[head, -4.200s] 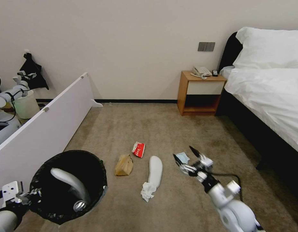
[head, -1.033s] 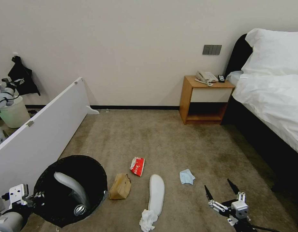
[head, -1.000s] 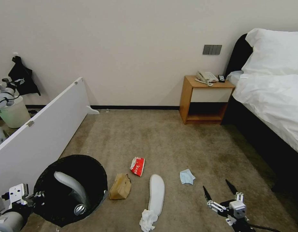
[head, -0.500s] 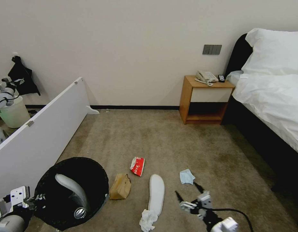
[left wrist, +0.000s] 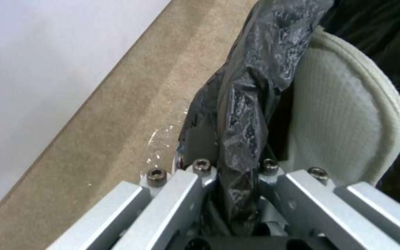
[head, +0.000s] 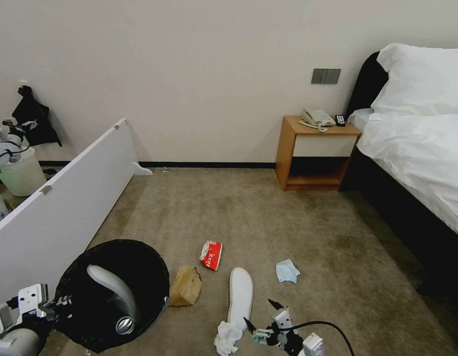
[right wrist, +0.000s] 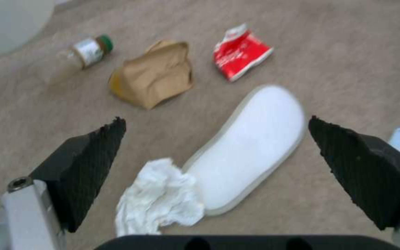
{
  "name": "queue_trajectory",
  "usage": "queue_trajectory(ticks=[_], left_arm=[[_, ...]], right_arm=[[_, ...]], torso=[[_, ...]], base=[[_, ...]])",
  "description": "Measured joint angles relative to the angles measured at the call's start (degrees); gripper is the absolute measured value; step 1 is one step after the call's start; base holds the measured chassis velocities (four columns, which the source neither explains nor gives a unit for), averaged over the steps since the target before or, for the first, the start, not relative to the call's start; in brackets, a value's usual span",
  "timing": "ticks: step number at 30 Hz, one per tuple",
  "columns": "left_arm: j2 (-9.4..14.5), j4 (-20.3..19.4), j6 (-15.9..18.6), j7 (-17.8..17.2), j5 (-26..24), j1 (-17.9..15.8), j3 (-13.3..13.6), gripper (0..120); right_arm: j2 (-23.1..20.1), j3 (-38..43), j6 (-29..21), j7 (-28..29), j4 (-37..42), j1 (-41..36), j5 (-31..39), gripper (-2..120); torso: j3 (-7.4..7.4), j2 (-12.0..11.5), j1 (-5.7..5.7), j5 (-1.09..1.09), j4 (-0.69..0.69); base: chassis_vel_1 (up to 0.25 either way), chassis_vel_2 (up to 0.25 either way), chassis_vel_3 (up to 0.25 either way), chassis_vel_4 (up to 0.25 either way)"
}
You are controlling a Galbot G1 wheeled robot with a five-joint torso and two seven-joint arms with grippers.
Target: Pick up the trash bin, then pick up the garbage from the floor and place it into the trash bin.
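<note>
Left hand point(left wrist: 237, 180): clamped on trash bin point(head: 115, 291) bag rim. Right hand point(head: 262, 316): fingers apart, hovering beside white slipper point(head: 240, 296) and tissue point(head: 226, 336).

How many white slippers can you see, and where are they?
2. One slipper lies flat on the carpet, its near end beside the crumpled white tissue. The other slipper stands inside the trash bin, leaning against the black bag. More could be hidden deeper in the bin.

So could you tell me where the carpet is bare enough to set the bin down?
Bare carpet stretches from the packet to the far wall, and between the mask and the bed. It is crowded around the paper bag, slipper and tissue.
</note>
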Motion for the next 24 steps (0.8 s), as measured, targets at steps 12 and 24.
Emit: queue_trajectory(ticks=[12,24], left_arm=[[-0.08,-0.21,0.00,-0.05,-0.18,-0.07,-0.33,3],[-0.27,-0.58,0.00,-0.03,-0.59,0.08,-0.57,3]], right_arm=[[3.28,-6.51,-1.56,2.83,-8.01,4.81,-1.26,100],[5.28,-9.21,-2.73,5.04,-14.93,8.82,-0.45,100]], torso=[[0.00,0.00,0.00,0.00,0.00],[0.00,0.00,0.00,0.00,0.00]], base=[[0.000,0.000,0.000,0.000],[0.000,0.000,0.000,0.000]])
